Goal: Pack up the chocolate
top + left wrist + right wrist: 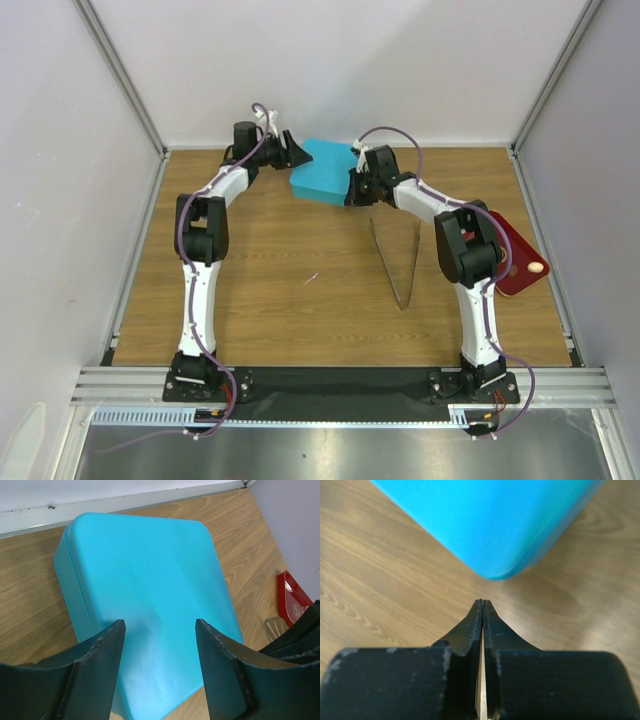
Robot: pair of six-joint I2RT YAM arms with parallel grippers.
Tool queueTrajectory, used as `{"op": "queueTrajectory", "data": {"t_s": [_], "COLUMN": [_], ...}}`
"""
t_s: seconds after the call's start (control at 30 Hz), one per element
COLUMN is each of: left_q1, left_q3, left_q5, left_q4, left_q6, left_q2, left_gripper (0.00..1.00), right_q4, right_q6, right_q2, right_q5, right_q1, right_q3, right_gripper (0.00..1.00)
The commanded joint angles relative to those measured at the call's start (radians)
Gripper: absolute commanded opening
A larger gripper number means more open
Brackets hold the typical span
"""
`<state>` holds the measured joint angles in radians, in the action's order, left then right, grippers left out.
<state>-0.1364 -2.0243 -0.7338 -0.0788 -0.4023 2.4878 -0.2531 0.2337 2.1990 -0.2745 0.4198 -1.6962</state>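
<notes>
One pale chocolate point(537, 267) is sitting on the red tray point(520, 285) at the right edge of the top view, well apart from both claws. It is too small for any detail. The right arm point(465, 250) is covering most of the tray's left part, so whatever is lying there is hidden.

The long metal tweezers point(398, 262) are lying in a V on the table point(280, 300), centre-right, between the tray and the middle of the table.

The teal box point(322, 172) is sitting at upper centre, lid shut and contents hidden, turned at an angle to the table edges.

The left claw point(295, 150) is coming at the box from the upper left. In the left wrist view the left claw point(160, 630) is spread, with the lid showing between its fingers point(107, 645). I cannot tell whether they are touching it. The box's lower corner is cut off there by the picture's bottom edge.

The right claw point(355, 190) is sitting at the box's right side. In the right wrist view the right claw point(482, 602) is pressed together, pinching nothing, its tips just short of a rounded box corner point(495, 572).

At the right edge of the left wrist view a red tray corner point(292, 597) is showing. A shiny metal bit point(275, 625) is showing below it, too cut off to name.
</notes>
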Motion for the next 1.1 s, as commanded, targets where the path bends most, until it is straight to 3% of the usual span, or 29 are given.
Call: {"op": "queueTrajectory", "data": {"t_s": [0.0, 0.33, 0.47, 0.5, 0.67, 0.87, 1.07], "left_q1": [-0.002, 0.006, 0.014, 0.014, 0.014, 0.014, 0.004], "left_q3": [0.004, 0.076, 0.085, 0.117, 0.255, 0.3, 0.257], "left_q5": [-0.015, -0.001, 0.147, 0.227, 0.336, 0.257, 0.106], "left_q4": [-0.051, -0.159, -0.02, -0.003, 0.014, -0.01, -0.094], "left_q6": [-0.004, -0.099, -0.027, -0.009, 0.043, 0.03, -0.067], "left_q2": [-0.017, -0.142, -0.207, -0.223, -0.361, -0.385, -0.277], "left_gripper": [0.65, 0.73, 0.72, 0.71, 0.71, 0.69, 0.65], "right_q4": [0.087, 0.159, 0.153, 0.153, 0.126, 0.144, 0.3], "right_q6": [-0.025, -0.02, -0.013, -0.013, -0.011, 0.038, 0.299], "right_q2": [-0.03, -0.008, -0.001, 0.004, 0.016, -0.019, 0.174], "right_q5": [0.035, 0.067, 0.06, 0.058, 0.037, -0.087, -0.351], "right_q1": [-0.012, -0.001, 0.0, 0.002, -0.001, -0.012, -0.127], "right_q3": [-0.034, -0.039, -0.068, -0.072, -0.099, -0.1, -0.322], "right_gripper": [0.0, 0.0, 0.0, 0.0, 0.0, 0.0, 0.0]}}
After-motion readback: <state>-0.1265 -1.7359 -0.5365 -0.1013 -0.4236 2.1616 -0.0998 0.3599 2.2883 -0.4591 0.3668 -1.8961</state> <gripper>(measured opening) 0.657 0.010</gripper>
